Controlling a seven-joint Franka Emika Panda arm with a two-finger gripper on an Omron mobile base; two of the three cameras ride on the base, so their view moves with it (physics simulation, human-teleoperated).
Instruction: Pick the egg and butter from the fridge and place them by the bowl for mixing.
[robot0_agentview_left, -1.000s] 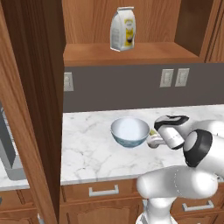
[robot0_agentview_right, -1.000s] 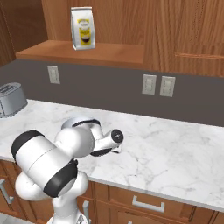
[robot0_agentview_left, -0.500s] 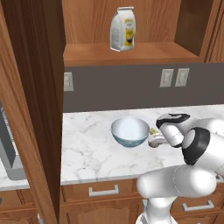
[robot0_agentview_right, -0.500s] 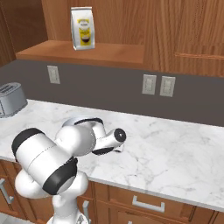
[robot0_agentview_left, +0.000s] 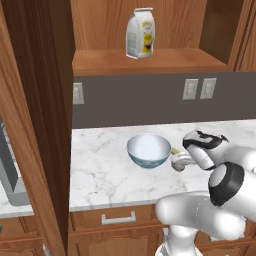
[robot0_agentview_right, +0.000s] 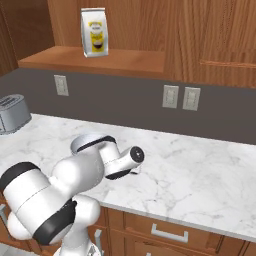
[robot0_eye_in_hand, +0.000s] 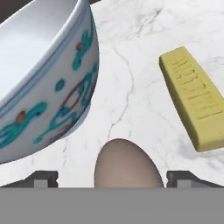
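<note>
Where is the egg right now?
In the hand view the egg lies on the marble counter, between the open gripper tips, with the bowl to its left and the butter to its right.

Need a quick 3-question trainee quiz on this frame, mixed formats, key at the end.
1. True or false: the butter lies inside the bowl.
2. In the hand view, what sits between the fingertips of the pincer? A) egg B) butter C) flour bag
3. Fill in: the bag stands on the wooden ____ above the counter.

Key:
1. False; it lies on the marble beside the bowl.
2. A; the egg, with the fingers spread wide and clear of it.
3. shelf
</note>
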